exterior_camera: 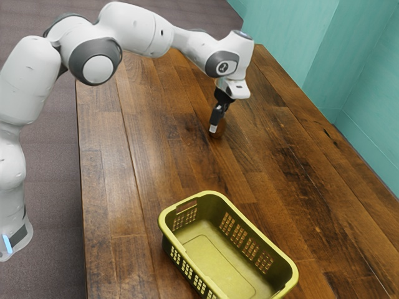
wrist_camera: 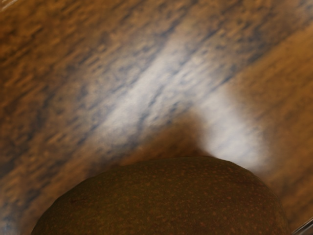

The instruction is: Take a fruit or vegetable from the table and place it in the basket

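Observation:
My gripper (exterior_camera: 214,128) points down at the far part of the wooden table, well beyond the basket. Right at its tip, partly hidden behind it, is a small dark brown fruit or vegetable (exterior_camera: 221,128). In the wrist view the same rounded, speckled brown-green fruit (wrist_camera: 166,200) looms large at the lower edge, just under the hand. Whether the gripper is open or shut on it cannot be made out. The yellow-green basket (exterior_camera: 165,218) stands upright in the exterior view's lower middle, with its bare floor showing.
The plank table (exterior_camera: 143,156) stretches between the gripper and the basket. A teal wall (exterior_camera: 368,93) rises beyond the table's edge at the exterior view's right. Grey floor lies along the exterior view's left.

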